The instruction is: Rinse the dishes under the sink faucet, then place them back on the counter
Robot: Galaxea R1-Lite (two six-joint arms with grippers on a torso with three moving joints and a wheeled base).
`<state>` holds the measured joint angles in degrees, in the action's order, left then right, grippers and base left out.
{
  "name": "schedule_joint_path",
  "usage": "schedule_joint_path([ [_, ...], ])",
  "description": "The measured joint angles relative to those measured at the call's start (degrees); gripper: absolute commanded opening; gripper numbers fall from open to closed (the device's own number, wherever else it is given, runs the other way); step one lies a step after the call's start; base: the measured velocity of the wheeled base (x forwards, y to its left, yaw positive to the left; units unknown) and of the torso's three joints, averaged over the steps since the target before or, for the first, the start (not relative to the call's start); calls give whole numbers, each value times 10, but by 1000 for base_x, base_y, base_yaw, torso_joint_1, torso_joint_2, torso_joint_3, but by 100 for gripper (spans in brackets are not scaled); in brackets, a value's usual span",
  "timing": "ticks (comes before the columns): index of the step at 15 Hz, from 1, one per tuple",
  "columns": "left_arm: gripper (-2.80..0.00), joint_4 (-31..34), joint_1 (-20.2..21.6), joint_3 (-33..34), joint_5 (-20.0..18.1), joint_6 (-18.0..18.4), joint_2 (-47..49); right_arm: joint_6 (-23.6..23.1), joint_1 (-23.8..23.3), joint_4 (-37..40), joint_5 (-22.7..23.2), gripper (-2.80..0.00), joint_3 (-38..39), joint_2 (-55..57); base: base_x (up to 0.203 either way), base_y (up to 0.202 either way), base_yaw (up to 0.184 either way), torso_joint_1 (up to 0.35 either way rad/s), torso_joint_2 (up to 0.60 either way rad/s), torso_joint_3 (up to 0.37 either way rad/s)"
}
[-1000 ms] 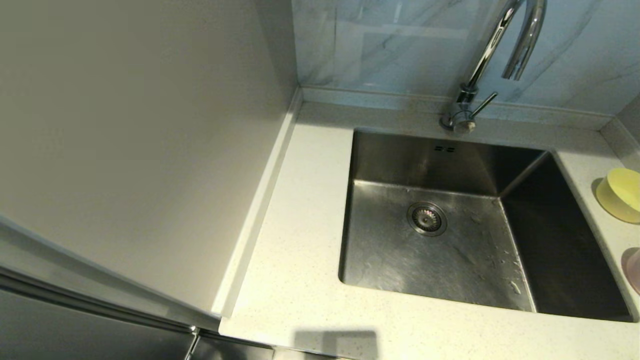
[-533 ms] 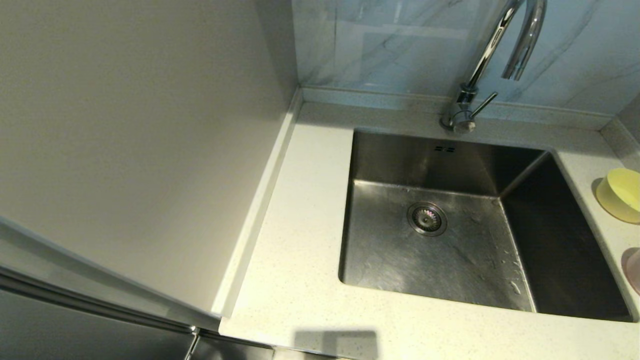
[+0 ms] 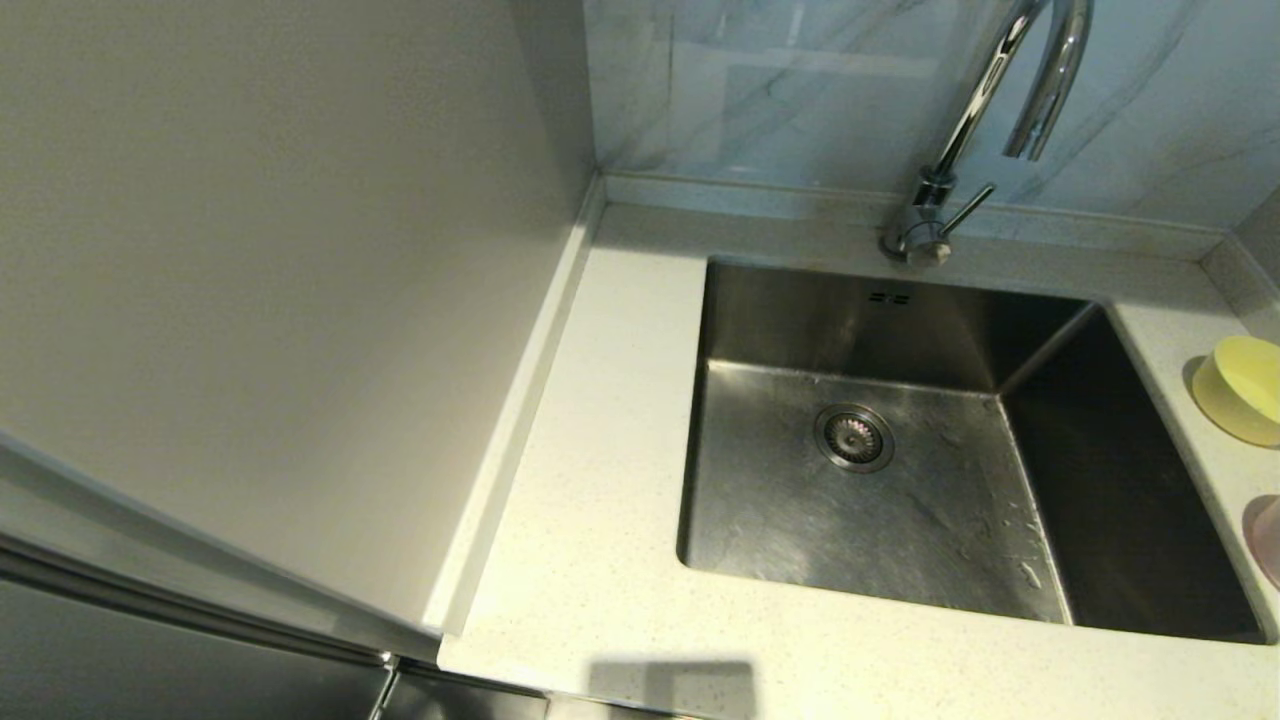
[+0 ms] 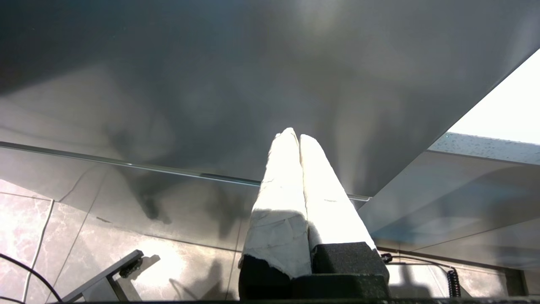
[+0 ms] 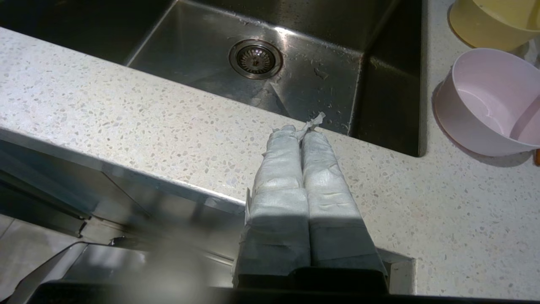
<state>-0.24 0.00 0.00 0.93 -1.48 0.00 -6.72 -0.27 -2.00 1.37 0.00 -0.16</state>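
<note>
Table: speckled off-white stone, marbled wall panel behind.
Sink: sunk in the table, nothing in it; faucet at its back edge.
Bowls: yellow bowl and pink bowl, both holding nothing, on the table's right edge strip.
Left gripper: clenched, in front of the grey steel door, left of the table.
Right gripper: clenched on nothing, over the table's front edge.

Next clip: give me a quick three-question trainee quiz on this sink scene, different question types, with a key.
1. True or false: the yellow bowl lies inside the sink.
2. Which bowl sits nearer the faucet? A) pink bowl B) yellow bowl
3. Fill in: both the right gripper and the left gripper are ____.

Key: 1 false, it stands on the counter right of the sink; 2 B; 3 shut, holding nothing.
</note>
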Motion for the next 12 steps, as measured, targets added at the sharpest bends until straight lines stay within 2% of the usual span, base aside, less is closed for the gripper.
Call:
schedule_joint_path([
  [12,-280,0,0,0,0,0,0,0,0,0,0,-280,0,0,0,0,0,0,0,0],
])
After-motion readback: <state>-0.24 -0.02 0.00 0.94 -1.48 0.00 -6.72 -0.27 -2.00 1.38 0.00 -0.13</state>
